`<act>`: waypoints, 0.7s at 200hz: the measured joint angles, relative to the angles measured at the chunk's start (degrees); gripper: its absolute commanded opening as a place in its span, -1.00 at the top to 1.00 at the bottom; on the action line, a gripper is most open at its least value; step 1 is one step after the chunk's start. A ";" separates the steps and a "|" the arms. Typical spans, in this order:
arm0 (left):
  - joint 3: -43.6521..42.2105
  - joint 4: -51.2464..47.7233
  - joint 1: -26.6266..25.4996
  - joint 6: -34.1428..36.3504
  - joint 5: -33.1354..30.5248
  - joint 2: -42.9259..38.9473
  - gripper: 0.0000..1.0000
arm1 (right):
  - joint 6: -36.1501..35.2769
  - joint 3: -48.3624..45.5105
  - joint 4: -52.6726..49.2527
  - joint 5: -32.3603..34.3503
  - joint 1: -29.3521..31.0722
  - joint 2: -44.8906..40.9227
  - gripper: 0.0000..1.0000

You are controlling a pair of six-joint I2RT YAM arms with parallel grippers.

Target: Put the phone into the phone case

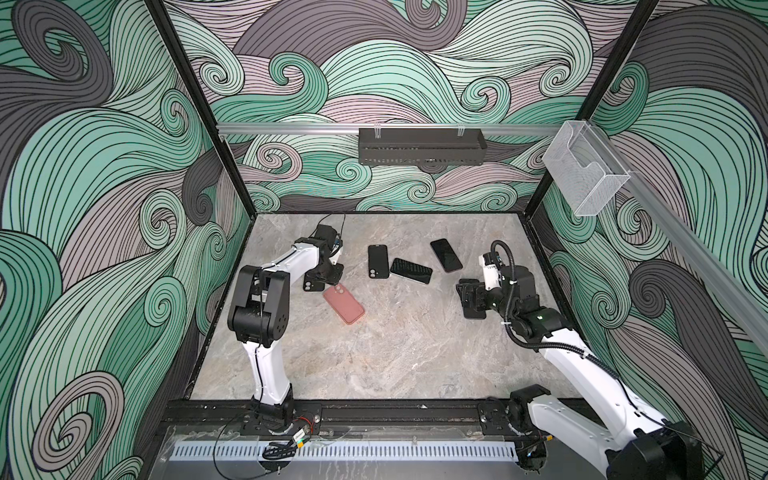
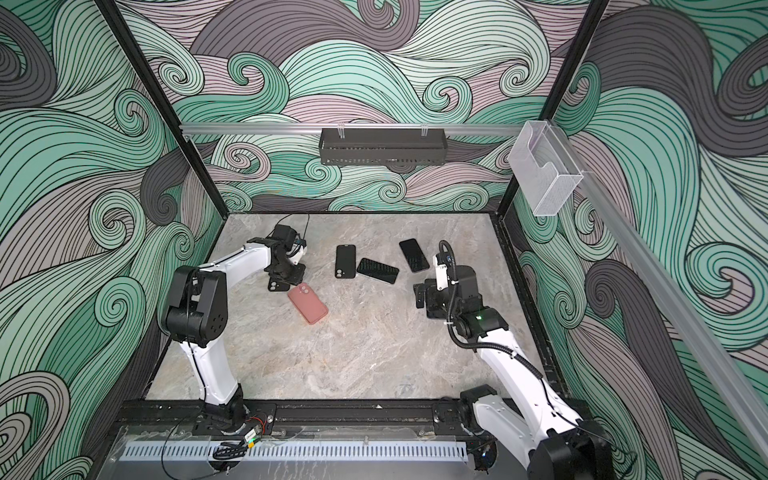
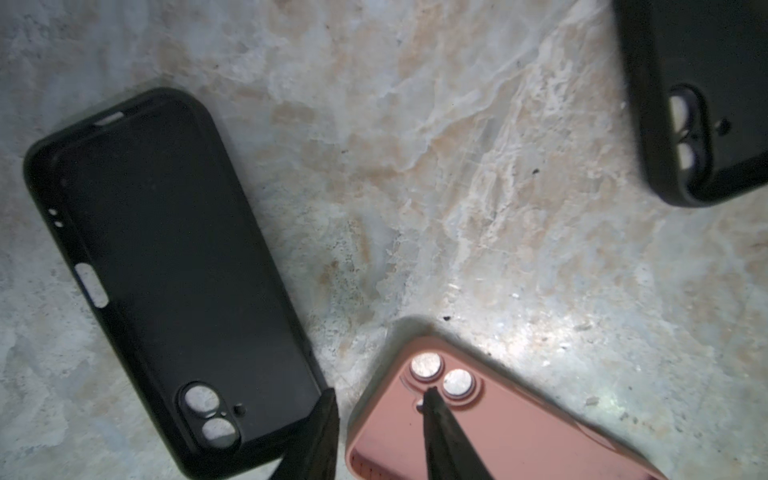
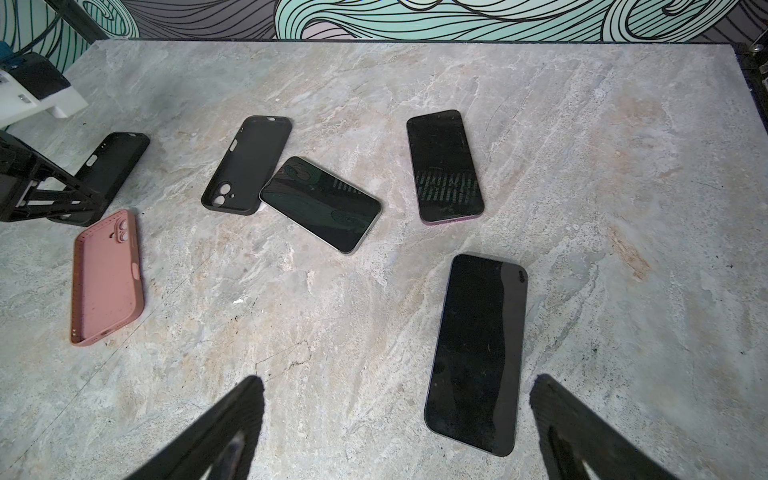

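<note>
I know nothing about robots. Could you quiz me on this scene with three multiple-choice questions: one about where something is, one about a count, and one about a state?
1. Where does the pink case lie?
A. Partly under the left gripper
B. Stacked on another case
C. On top of a screen

2. How many phones without a case lie on the table?
A. Two
B. Three
C. Five

3. The right gripper is:
A. Open, holding nothing
B. Shut on a phone
C. Shut on the pink case

Answers:
1 A: the left wrist view shows one gripper finger over the case's camera-hole end.
2 B: the right wrist view shows three dark screens lying face up.
3 A: its fingers stand wide apart with nothing clamped between them.
</note>
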 measured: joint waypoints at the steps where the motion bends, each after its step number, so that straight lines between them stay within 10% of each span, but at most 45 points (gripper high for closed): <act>1: 0.07 -0.09 0.00 0.02 0.02 0.09 0.32 | 0.00 0.00 0.00 0.00 0.00 0.00 -0.99; 140: 1.75 -4.87 0.00 0.59 -0.26 4.48 0.67 | 0.02 0.00 0.00 0.02 0.00 -1.27 -0.99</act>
